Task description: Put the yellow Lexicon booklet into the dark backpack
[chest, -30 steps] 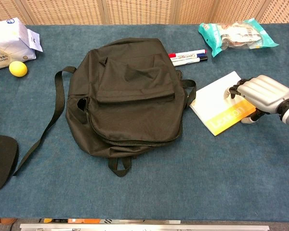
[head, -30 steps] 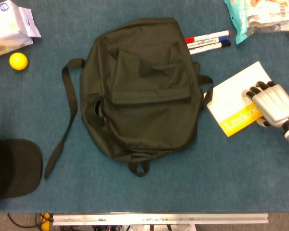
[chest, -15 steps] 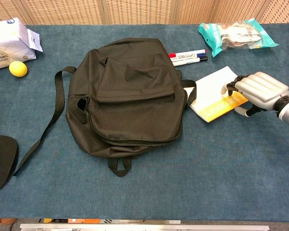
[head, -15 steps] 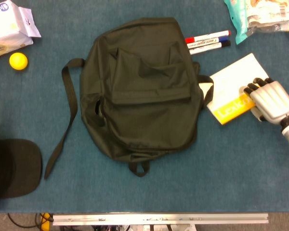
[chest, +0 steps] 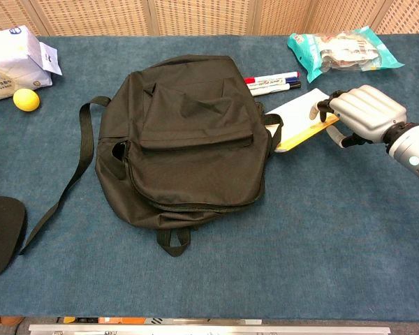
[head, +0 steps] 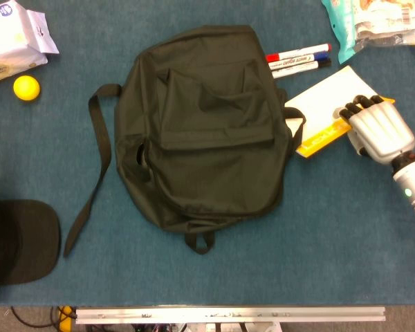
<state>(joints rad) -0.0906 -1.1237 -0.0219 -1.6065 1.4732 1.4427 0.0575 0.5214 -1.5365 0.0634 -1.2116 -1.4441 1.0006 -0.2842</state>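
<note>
Yellow Lexicon booklet [head: 323,104] gripped by the right robot hand [head: 375,127], tilted up off the tabletop [head: 318,235], at 3 o'clock of the dark backpack [head: 204,128], markers [head: 299,59] beyond at 2 o'clock.

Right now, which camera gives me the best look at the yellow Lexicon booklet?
The head view: it looks straight down on the booklet, showing its white cover, yellow strip and the right hand gripping its edge. The chest view shows the booklet foreshortened, tilted beside the backpack, with the hand covering its right end.
</note>
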